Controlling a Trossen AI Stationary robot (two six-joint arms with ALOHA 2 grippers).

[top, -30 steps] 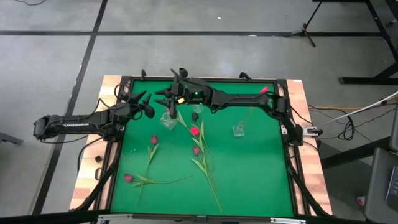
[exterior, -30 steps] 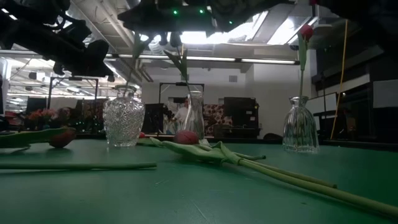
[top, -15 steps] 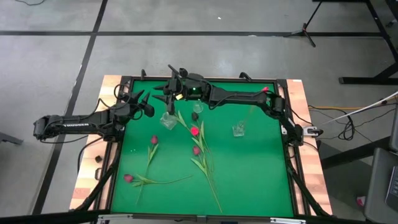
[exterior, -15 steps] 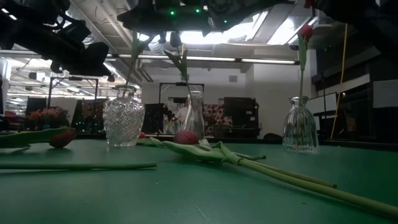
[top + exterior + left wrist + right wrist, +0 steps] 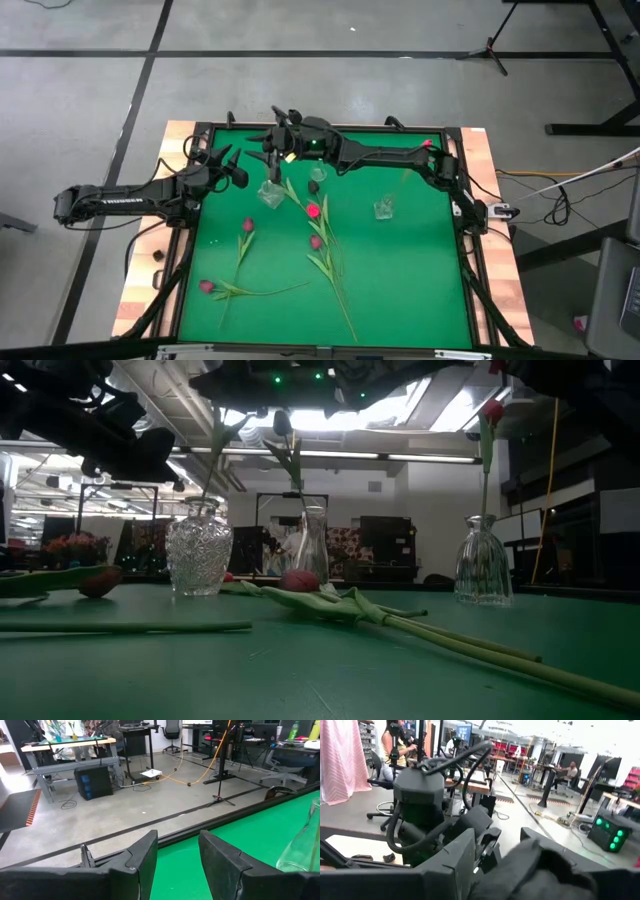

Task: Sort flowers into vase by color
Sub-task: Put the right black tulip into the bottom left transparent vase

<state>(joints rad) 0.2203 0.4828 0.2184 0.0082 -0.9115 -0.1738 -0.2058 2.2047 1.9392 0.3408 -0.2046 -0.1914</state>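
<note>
Three glass vases (image 5: pixel 270 194); four tulips (image 5: pixel 314 211) flat on green mat (image 5: pixel 400 280)

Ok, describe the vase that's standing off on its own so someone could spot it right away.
Look at the green table, toward its right side. A small clear glass vase stands there apart from the other two vases, holding one upright tulip with a pink-red head.

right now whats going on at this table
Two robot arms are sorting artificial tulips into glass vases on a green table. The right tool hangs over the cut-glass vase near the far edge; whether it holds a stem I cannot tell. The left tool waits open and empty nearby. One vase on the right already holds a red tulip. Several tulips lie on the table.
</note>
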